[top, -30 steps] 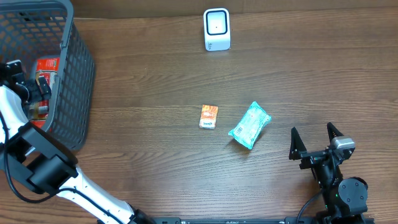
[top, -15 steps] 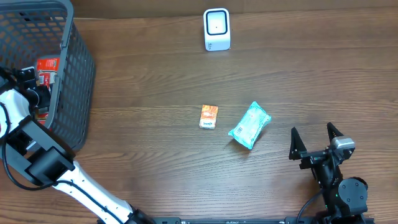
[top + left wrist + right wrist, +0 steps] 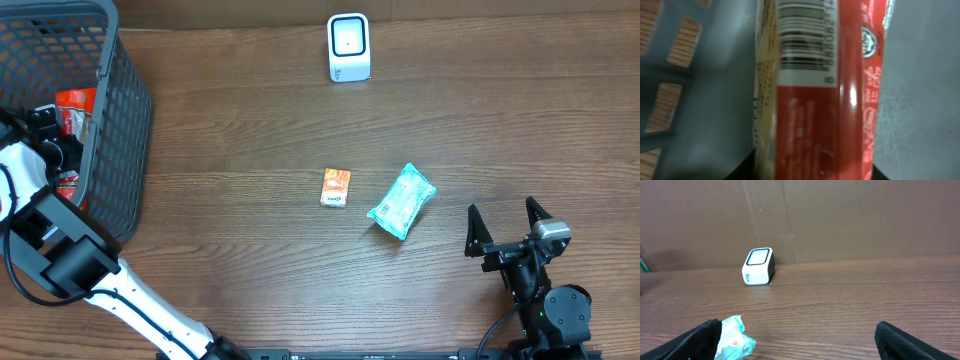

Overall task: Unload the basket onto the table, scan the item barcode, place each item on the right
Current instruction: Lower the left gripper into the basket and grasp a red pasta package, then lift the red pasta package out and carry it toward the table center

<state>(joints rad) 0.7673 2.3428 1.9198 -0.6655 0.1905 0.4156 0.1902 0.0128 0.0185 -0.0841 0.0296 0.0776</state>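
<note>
Left wrist view: left fingers (image 3: 751, 167) pinch the red packet (image 3: 810, 125) inside the basket (image 3: 120, 120); right fingers (image 3: 474, 225) gape empty. Best lift straight clear, barcode (image 3: 805, 35) turned toward the scanner (image 3: 348, 47)

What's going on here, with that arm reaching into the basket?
The left claw is down inside the grey basket and looks clamped on a red packet, whose barcode faces the wrist camera. The goal is to scan it at the white scanner at the far edge of the table. A small orange box and a teal pouch lie mid-table. The right claw hangs open and empty near the pouch.
</note>
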